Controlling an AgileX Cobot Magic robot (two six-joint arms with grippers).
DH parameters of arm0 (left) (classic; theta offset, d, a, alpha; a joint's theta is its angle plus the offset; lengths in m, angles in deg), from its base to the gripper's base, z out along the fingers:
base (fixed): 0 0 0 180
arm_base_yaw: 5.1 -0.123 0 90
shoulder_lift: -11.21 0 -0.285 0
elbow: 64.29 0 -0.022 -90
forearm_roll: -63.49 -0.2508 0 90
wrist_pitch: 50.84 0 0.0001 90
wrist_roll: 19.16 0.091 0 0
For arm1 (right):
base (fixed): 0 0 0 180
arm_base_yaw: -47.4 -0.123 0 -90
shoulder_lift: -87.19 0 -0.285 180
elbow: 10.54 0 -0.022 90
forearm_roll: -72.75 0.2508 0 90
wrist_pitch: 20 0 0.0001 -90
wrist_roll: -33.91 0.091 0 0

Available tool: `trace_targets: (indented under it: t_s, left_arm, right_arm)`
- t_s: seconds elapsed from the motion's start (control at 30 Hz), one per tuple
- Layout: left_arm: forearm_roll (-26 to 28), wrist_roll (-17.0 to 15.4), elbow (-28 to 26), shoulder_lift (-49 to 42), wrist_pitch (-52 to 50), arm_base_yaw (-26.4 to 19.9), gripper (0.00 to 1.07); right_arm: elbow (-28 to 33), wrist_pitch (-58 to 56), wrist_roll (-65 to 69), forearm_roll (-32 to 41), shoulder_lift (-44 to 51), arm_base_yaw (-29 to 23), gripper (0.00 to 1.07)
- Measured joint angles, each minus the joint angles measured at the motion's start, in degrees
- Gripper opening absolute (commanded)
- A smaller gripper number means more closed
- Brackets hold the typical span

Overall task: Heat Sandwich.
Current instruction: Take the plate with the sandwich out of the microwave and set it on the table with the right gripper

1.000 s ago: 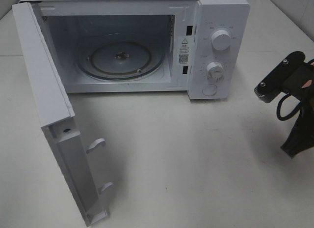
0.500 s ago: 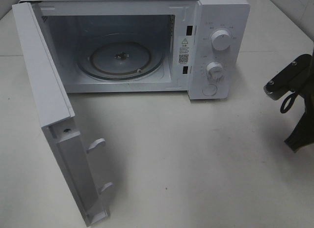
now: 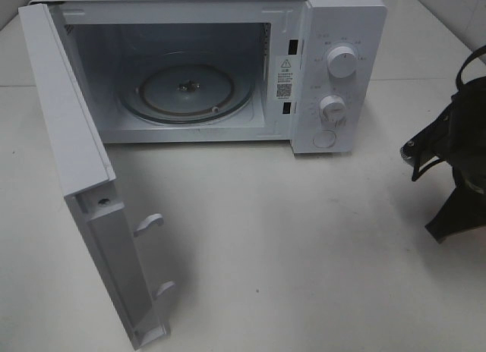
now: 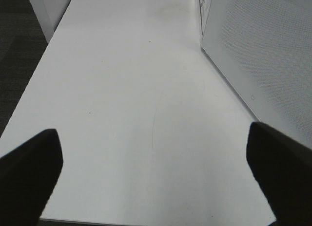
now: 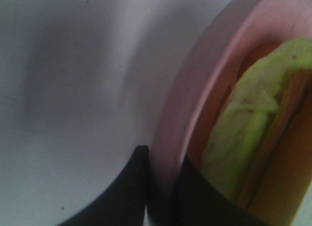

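Note:
The yellow-green sandwich [image 5: 243, 133] lies on a salmon-pink plate [image 5: 195, 114], seen only in the right wrist view. My right gripper [image 5: 163, 187] is shut on the plate's rim, one dark finger outside the rim and one inside. In the exterior high view the right arm [image 3: 456, 170] stands at the right edge, and the plate is out of that view. The white microwave [image 3: 342, 18] stands at the back with its door [image 3: 83, 177] swung wide open and its glass turntable [image 3: 194, 90] bare. My left gripper [image 4: 156, 172] is open above the white table, holding nothing.
The open door juts toward the front left of the table [image 3: 304, 253]. Its perforated outer face [image 4: 258, 55] stands close beside the left gripper. Two knobs [image 3: 342, 64] and a round button sit on the microwave's right panel.
The right arm has turned and shifted toward the right edge of the exterior high view. The microwave and its door have not moved.

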Motion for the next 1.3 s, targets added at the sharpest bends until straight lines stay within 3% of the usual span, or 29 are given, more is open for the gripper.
trace_targets:
  t_s: [0.63, 1.0, 1.3]
  left_arm:
    - [0.0, 0.0, 0.0, 0.0, 0.0, 0.0, 0.98]
    - [0.0, 0.0, 0.0, 0.0, 0.0, 0.0, 0.98]
    - [0.0, 0.0, 0.0, 0.0, 0.0, 0.0, 0.98]
  right_arm:
    - [-0.11, 5.73, 6.53, -6.07, -11.23, 0.0, 0.03]
    - [-0.11, 6.82, 6.76, -6.53, -11.8, 0.0, 0.05]
    - [-0.17, 6.82, 6.76, -6.53, -11.8, 0.0, 0.18]
